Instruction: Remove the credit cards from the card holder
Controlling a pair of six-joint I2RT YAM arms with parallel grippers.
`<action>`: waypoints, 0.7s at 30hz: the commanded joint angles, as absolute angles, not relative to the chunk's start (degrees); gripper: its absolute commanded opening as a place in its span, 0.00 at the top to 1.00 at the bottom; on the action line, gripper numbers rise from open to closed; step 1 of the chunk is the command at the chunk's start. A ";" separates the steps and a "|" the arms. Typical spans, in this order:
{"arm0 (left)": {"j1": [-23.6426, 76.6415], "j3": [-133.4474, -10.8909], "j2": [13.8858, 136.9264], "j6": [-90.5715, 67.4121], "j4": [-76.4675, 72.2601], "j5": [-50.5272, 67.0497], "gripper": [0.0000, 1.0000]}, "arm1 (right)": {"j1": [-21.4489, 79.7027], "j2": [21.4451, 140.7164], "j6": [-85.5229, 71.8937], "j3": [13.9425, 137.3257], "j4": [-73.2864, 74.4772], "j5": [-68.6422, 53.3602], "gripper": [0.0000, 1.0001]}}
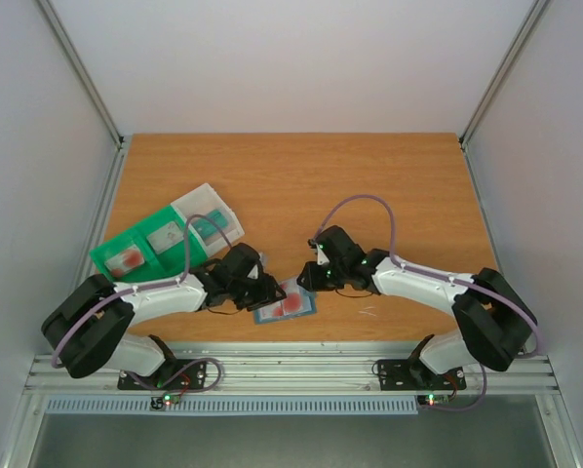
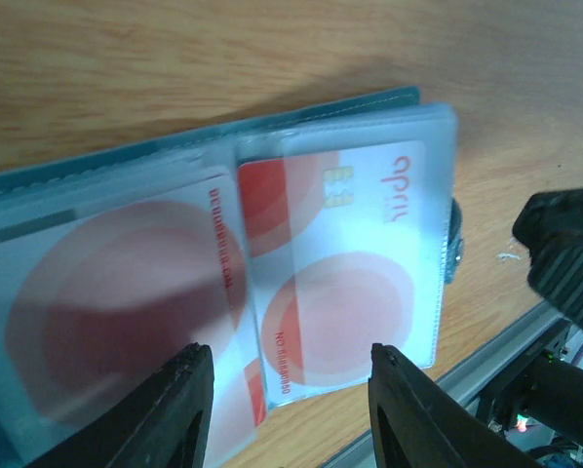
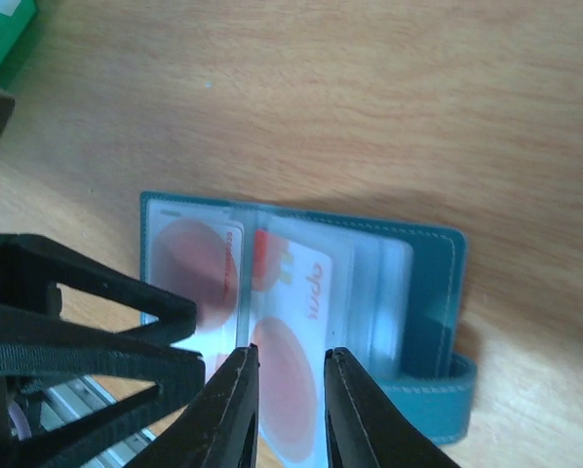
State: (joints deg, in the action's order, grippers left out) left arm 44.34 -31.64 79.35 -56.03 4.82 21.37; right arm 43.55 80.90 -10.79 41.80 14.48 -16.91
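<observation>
The card holder (image 1: 285,302) is lying open and flat on the table (image 1: 369,185), close to the near edge, right between the two arms and well apart from the green tray (image 1: 104,258) on the left. The credit cards (image 2: 340,283) I can make out are all tucked inside the clear sleeves (image 2: 438,195), so I'd say nothing is out yet. The tab clasp (image 3: 438,402) sticks off the right leaf.

The left gripper (image 2: 291,390) hangs over the left side of the holder with its jaws roughly half spread and nothing between them. My guess is it's there to pin the holder so it doesn't slide when the other arm tugs, but I can't tell whether the fingers actually touch the plastic.

The right gripper (image 3: 287,400) comes in from the right over a middle sleeve, with just a narrow slit between its fingers and the red-circle card showing through the gap. It doesn't look like it has hold of anything, since the card reads as lying flat underneath rather than pinched.

The narrow opening makes sense, as a thin card edge only needs a sliver. The tricky part will probably be catching the card and not the slippery sleeve.
</observation>
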 commanded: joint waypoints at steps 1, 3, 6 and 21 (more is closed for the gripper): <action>44.38 -30.17 77.58 -56.66 0.62 20.60 0.58 | 43.41 84.22 -8.67 45.30 14.30 -18.60 0.79; 44.39 -29.57 77.36 -56.77 -1.18 20.96 0.59 | 43.37 85.17 -7.84 45.79 14.62 -18.84 0.80; 44.38 -29.89 77.17 -56.23 -0.31 20.75 0.58 | 43.40 86.62 -7.14 46.48 16.55 -16.79 0.82; 44.38 -30.44 78.34 -55.57 1.43 19.99 0.59 | 43.44 90.47 -11.15 37.95 11.98 -16.10 0.85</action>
State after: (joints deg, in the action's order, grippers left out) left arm 44.34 -30.24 77.95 -56.51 3.14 21.32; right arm 43.48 89.49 -9.63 40.64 12.34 -17.43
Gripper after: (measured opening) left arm 0.416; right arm 0.153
